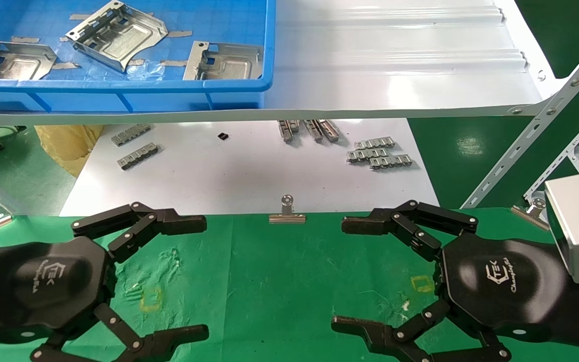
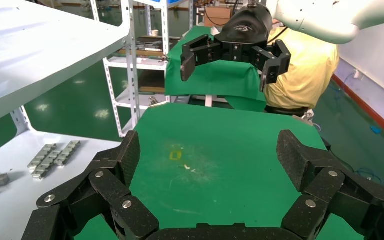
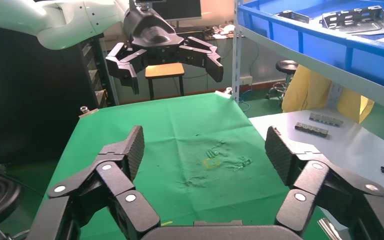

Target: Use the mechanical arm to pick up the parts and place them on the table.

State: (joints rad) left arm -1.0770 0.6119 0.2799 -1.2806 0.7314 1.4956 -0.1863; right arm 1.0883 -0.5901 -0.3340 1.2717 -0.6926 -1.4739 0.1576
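Hovering high over the table [image 1: 279, 281], the left gripper [image 1: 204, 276] and the right gripper [image 1: 340, 274] face each other across the green cloth, logos up toward the head camera, each with its claw fingers spread wide and nothing between them. The two are well apart, with bare cloth and two yellow square marks [image 1: 422, 284] between and under them.

The parts [image 1: 116, 32] lie in the blue bin [image 1: 239, 85] on the white shelf [image 1: 395, 60] beyond the table's far edge: three silver plates, one [image 1: 8, 60] at the bin's left, one in the middle, one [image 1: 224, 60] at its right. Below that shelf, small grey ribbed strips [image 1: 377, 153] sit on the white board [image 1: 229, 171]. A binder clip [image 1: 287, 211] grips the table's far edge, midway between the grippers.
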